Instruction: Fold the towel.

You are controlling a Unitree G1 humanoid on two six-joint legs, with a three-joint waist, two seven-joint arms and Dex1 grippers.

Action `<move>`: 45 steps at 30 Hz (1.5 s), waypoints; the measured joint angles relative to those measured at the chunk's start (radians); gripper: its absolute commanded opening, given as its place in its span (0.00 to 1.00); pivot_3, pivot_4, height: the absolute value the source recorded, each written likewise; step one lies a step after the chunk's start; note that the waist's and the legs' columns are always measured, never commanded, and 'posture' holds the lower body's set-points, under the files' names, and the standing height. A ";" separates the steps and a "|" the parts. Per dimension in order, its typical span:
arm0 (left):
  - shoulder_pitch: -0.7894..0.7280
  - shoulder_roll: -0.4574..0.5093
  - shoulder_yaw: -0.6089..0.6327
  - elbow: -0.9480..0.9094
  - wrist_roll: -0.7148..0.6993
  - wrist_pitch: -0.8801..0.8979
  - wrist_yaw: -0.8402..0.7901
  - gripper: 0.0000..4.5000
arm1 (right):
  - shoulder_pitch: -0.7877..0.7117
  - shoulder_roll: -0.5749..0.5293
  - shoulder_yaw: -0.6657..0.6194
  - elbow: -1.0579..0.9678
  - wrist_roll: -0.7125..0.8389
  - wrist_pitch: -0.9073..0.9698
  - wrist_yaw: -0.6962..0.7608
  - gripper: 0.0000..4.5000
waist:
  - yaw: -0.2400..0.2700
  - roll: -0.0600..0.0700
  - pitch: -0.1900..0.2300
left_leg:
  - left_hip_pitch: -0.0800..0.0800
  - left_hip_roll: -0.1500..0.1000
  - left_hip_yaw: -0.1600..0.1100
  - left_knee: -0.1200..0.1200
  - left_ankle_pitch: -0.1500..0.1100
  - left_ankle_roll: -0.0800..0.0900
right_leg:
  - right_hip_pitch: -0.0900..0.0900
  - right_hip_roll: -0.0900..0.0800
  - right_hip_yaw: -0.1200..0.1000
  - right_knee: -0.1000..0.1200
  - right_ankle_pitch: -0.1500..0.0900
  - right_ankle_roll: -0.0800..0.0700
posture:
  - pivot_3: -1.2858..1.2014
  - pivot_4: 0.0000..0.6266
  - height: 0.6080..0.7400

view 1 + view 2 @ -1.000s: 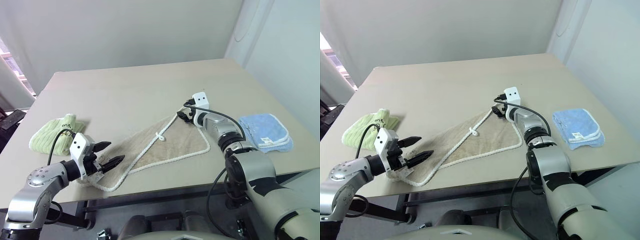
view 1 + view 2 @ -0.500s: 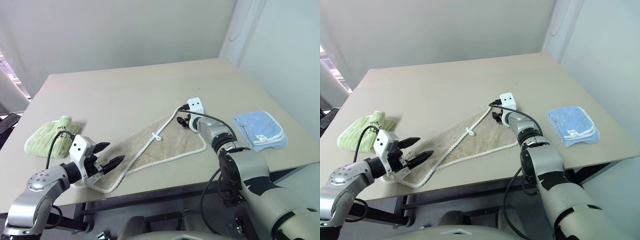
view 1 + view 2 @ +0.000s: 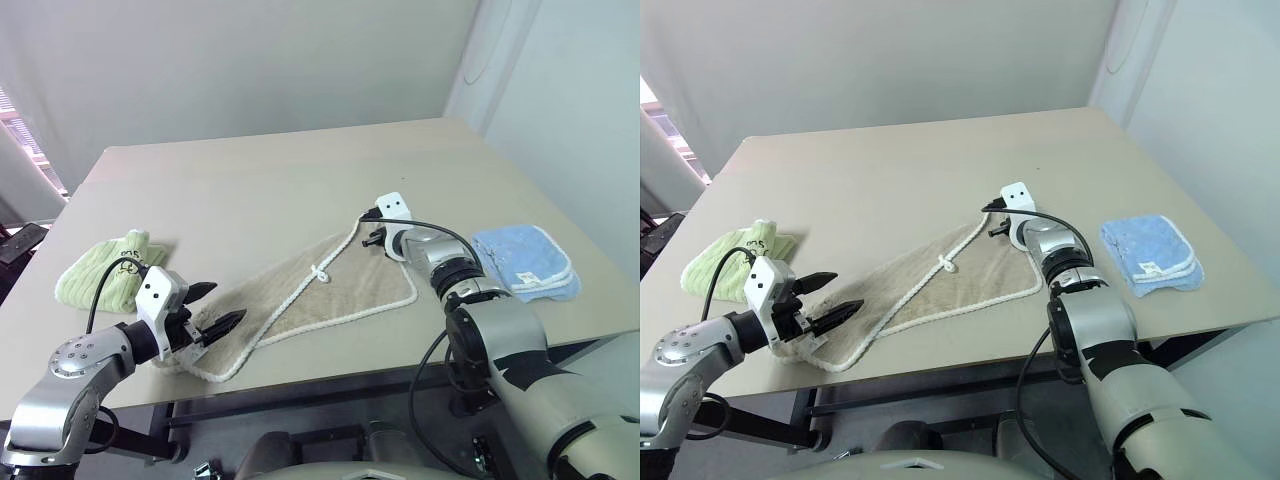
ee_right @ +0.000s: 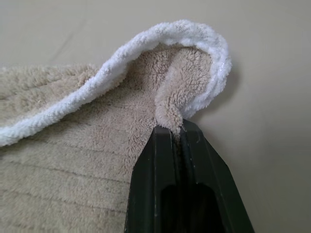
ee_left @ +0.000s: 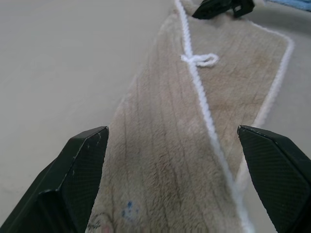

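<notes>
Beige tabletop [image 3: 250, 180] fills the scene, and the tan towel [image 3: 330, 285] lies across its near half in a long slanted strip, white corded edging running up the middle with a small loop [image 3: 321, 273]. Green towel [image 3: 105, 268] sits bunched at the left edge, blue folded towel [image 3: 530, 262] at the right. Right gripper [image 3: 378, 240] has its fingers pinched tight on the towel's far corner. Left gripper [image 3: 215, 307] hovers over the near end, fingers spread wide.
</notes>
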 measured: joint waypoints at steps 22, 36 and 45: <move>-0.100 0.013 -0.031 0.127 0.053 -0.047 -0.097 1.00 | 0.442 -0.170 -0.030 -0.986 0.173 0.686 0.067 0.54 | -0.003 0.000 0.000 | -0.002 0.001 0.001 -0.001 0.000 0.000 | -0.002 -0.001 0.000 -0.001 -0.003 0.005 | 0.52 0.00 1.00; -0.121 0.012 -0.044 0.166 0.071 -0.050 -0.112 1.00 | 0.392 -0.177 -0.078 -0.703 0.148 0.273 0.022 0.54 | -0.004 0.000 0.000 | -0.002 0.001 0.001 -0.001 0.000 0.000 | -0.002 -0.001 0.000 -0.001 -0.003 0.005 | 0.52 0.00 1.00; -0.114 0.008 -0.043 0.167 0.072 -0.050 -0.109 1.00 | 0.275 -0.116 -0.031 -0.390 0.098 0.042 0.039 0.54 | -0.006 0.000 0.000 | -0.001 0.001 0.001 -0.002 0.000 0.000 | -0.002 0.000 0.000 -0.001 -0.001 0.001 | 0.52 0.00 1.00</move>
